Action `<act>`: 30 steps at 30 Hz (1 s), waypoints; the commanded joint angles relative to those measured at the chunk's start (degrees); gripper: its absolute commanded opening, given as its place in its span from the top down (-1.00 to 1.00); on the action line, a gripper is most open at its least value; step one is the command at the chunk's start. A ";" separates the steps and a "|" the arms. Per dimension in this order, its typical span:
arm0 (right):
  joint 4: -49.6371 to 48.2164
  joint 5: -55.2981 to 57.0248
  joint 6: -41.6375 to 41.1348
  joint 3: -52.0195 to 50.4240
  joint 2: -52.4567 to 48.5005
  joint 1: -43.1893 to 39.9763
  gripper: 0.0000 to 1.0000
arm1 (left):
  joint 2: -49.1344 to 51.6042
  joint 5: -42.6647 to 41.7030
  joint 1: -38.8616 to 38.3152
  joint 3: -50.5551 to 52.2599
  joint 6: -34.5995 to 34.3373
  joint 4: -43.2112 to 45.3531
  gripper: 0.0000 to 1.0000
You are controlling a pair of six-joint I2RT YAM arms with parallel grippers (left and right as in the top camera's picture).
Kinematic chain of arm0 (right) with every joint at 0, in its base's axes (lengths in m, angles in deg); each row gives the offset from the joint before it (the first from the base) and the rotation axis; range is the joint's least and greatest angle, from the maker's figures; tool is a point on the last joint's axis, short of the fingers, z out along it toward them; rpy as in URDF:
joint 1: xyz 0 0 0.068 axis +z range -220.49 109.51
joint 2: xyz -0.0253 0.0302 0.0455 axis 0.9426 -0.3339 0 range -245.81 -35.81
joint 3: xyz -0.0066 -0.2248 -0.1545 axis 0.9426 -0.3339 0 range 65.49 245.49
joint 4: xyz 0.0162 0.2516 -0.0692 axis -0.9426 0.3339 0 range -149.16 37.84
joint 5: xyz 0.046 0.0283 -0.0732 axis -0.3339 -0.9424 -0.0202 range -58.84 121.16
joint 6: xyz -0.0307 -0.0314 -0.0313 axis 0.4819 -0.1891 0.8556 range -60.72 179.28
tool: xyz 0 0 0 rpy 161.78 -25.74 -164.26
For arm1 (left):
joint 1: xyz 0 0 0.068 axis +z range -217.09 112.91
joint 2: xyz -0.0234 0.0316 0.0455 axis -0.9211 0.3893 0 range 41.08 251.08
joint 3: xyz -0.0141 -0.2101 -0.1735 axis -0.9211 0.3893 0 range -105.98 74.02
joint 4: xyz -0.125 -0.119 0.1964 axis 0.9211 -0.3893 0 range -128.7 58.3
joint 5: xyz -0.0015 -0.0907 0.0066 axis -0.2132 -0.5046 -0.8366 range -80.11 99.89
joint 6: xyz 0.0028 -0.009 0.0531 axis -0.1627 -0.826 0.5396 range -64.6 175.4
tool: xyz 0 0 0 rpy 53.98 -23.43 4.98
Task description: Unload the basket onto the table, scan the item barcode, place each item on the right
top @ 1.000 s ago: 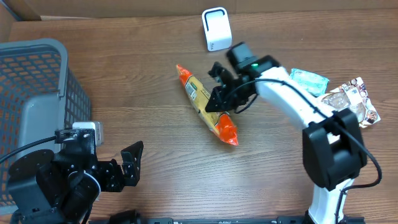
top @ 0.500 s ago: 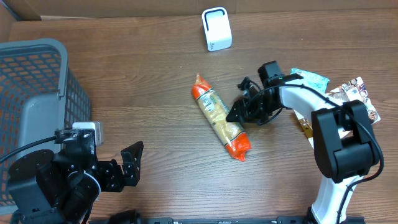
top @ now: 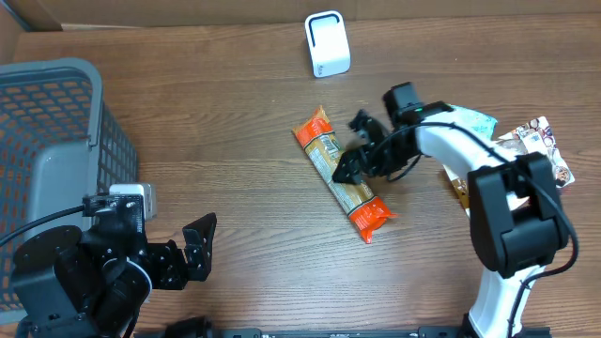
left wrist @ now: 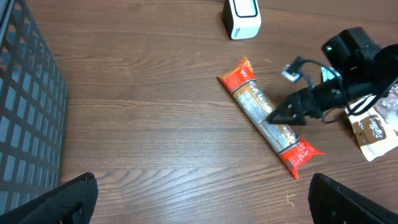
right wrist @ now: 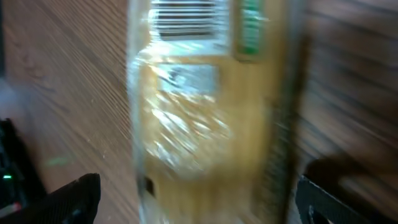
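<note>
- Overhead: a snack packet [top: 343, 176] lies flat on the table [top: 235, 141], well apart from the white barcode scanner [top: 327, 44]. The right end effector [top: 349, 150] hangs over the packet's middle, fingers spread wide and gripping nothing.
- Left wrist: the left end effector [left wrist: 202, 193], fully spread and empty, waits beside the grey basket [left wrist: 31, 112].
- Right wrist: though blurred, the view shows the packet's barcode [right wrist: 186, 15] facing up. By this evidence no scan is under way. The packet apparently has been lifted and set back down, but has yet to be presented to the scanner.
</note>
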 commanded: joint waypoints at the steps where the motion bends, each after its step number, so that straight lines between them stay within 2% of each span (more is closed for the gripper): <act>1: -0.55 3.15 1.20 0.98 -1.36 0.59 -1.00 | -0.02 0.20 0.20 -0.63 0.85 0.20 -0.99; 12: 0.46 3.78 1.22 0.90 -6.58 -1.25 -1.00 | -0.02 0.20 0.20 -0.63 0.85 0.20 -0.99; 17: 1.25 7.26 1.18 1.16 -6.58 -3.19 -0.78 | -0.02 0.20 0.20 -0.63 0.85 0.20 -0.99; 22: 1.88 15.15 0.96 1.16 -6.58 -3.96 -0.79 | -0.02 0.20 0.20 -0.63 0.85 0.20 -0.99; 27: 2.01 10.75 0.96 0.57 -6.60 -2.58 -0.79 | -0.02 0.20 0.20 -0.63 0.85 0.20 -0.99; 30: 0.31 12.07 0.74 -1.31 -6.84 0.11 -0.79 | -0.02 0.20 0.20 -0.63 0.85 0.20 -0.99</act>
